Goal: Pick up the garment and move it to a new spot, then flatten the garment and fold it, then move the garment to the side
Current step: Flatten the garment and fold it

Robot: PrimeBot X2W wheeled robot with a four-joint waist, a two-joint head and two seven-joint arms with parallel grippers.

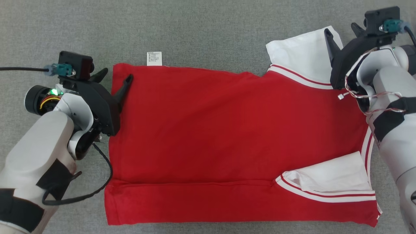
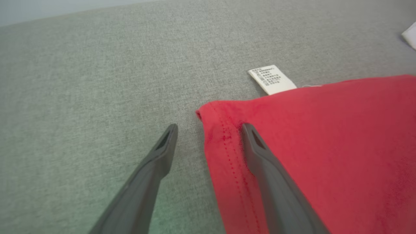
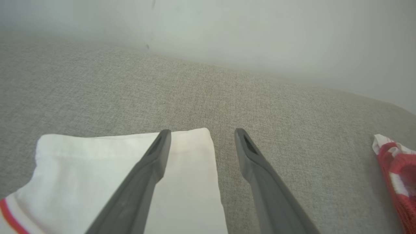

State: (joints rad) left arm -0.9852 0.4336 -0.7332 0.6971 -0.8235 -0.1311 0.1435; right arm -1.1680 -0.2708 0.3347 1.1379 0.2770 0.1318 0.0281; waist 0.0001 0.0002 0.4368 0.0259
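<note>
Your left gripper (image 1: 117,74) has its jaws wide apart astride the red garment (image 1: 227,130) corner, holding nothing. Your right gripper (image 1: 340,28) has its jaws equally wide and empty, astride the white sleeve (image 1: 302,48) edge.

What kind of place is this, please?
Probably a robot test bench for folding clothes: a plain grey fabric-covered surface, a bare pale wall behind it, and one red T-shirt with white sleeves spread out, the open left hand and right hand at its two ends.
</note>
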